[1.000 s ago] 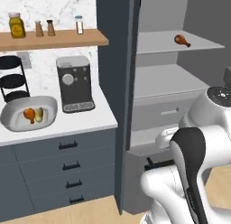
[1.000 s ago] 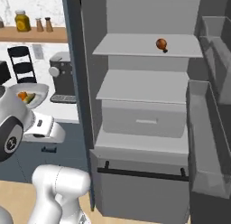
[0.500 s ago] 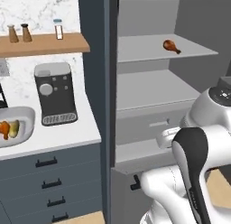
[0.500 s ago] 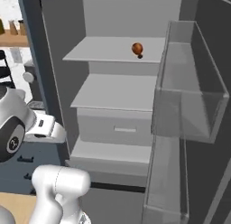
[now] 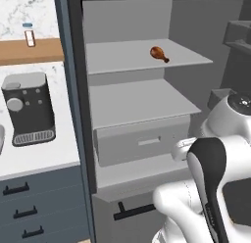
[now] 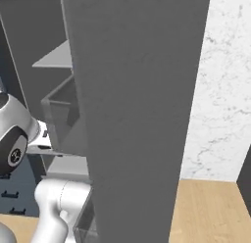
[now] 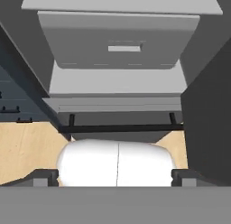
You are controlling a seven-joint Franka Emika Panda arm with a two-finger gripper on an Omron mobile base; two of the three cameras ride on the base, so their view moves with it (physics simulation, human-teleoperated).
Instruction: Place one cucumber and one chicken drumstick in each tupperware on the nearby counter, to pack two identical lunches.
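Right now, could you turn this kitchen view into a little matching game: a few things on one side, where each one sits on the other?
Things:
1. chicken drumstick
2. coffee machine
3. small bottle
4. fridge drawer

Places:
A. wooden wall shelf
B. white counter
C. upper fridge shelf
D. under the lower fridge shelf

Pairs: 1-C, 2-B, 3-A, 4-D

The open fridge door (image 6: 132,114) is blocking the right base view; the tabletop (image 5: 39,156) is running off the left edge.
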